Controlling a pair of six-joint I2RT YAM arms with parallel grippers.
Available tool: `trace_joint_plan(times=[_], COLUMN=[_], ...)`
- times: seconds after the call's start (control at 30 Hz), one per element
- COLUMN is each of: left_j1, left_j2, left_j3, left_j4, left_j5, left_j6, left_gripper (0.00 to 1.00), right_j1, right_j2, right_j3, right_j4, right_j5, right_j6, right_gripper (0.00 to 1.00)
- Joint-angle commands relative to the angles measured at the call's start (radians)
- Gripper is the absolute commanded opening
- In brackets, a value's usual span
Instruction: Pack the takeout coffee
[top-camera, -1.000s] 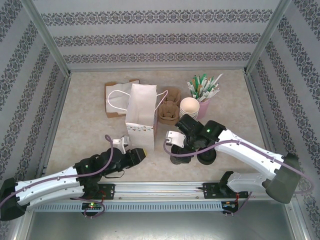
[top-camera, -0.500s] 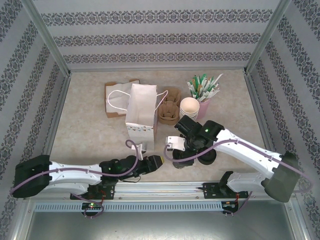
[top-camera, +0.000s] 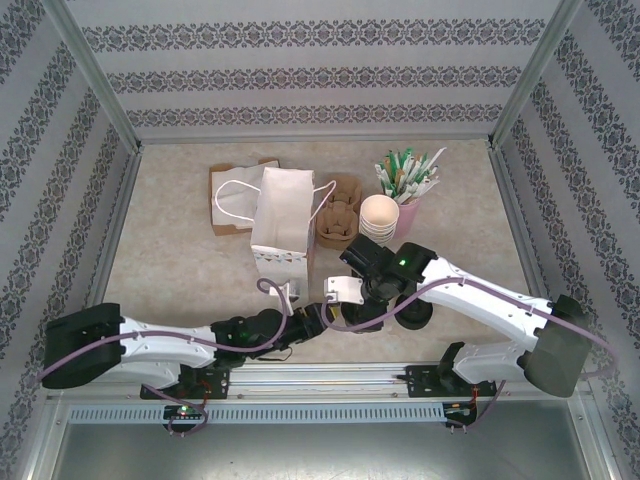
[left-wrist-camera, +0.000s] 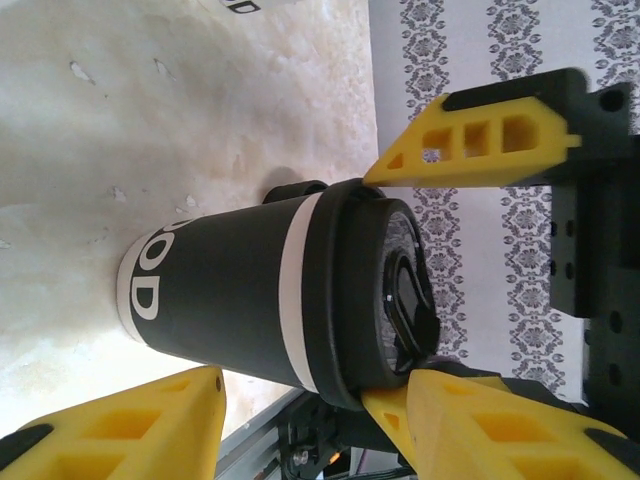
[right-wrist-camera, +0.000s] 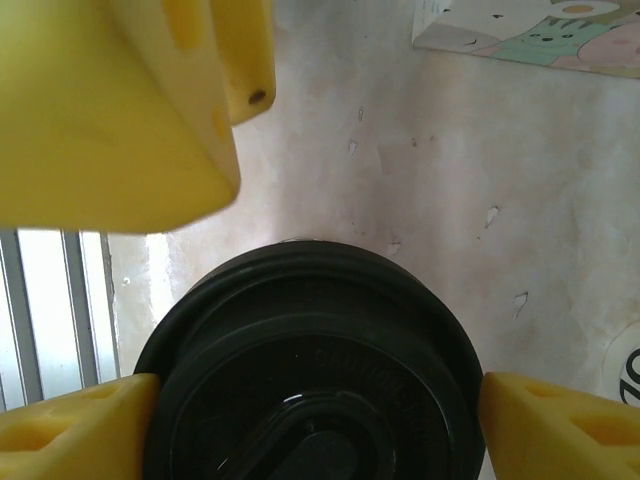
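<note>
From above, the left arm lies low along the near edge of the counter (top-camera: 170, 265). Its forearm is stretched toward the middle, and the left hand (top-camera: 316, 320) ends just in front of the white paper bag (top-camera: 282, 225). The right arm reaches in from the right with its elbow raised. The right hand (top-camera: 352, 303) points down next to the left one, so the two hands almost meet.

From the left wrist, the coffee cup (left-wrist-camera: 230, 300) stands upright on the counter, though the rolled camera shows it sideways. It has a dark body with white letters, a white band under the rim and a round black lid (left-wrist-camera: 385, 300). Two yellow fingers (left-wrist-camera: 480, 140) of the right hand touch the lid on opposite sides. The left hand's own finger (left-wrist-camera: 125, 430) stays clear of the cup, so that hand is spread apart and holds nothing.

From the right wrist, the lid sits directly below. The right hand's yellow fingertips (right-wrist-camera: 75, 430) are clamped against its rim on both sides.
</note>
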Motion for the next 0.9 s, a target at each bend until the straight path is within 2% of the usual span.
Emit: trace_joint_plan(times=[0.0,0.23,0.6,0.8,0.87], left_j1=[-0.014,-0.012,-0.013,-0.011,-0.011], left_j2=[0.063,0.162,0.182,0.178,0.183], left_j3=[0.022,0.039,0.045,0.064,0.058], left_j4=[0.143,0.217,0.239,0.147,0.163], left_j5=[-0.003,-0.004,-0.009,-0.01,-0.016], left_j6=[-0.035,-0.049,-0.049,-0.055,-0.057], left_gripper=[0.52,0.45,0.46,0.45,0.49], right_j1=[0.011,0.013,0.013,0.013,0.013], right_j2=[0.0,-0.012,-0.018,-0.02,-0.022], right_j3=[-0.014,-0.013,-0.023,-0.021,-0.021], right_j4=[0.014,0.011,0.007,0.011,0.012], right_j5=[0.0,-0.016,-0.024,-0.022,-0.023], right_j6=[-0.012,0.0,0.005,0.01,0.013], right_gripper=[0.82,0.82,0.8,0.8,0.8])
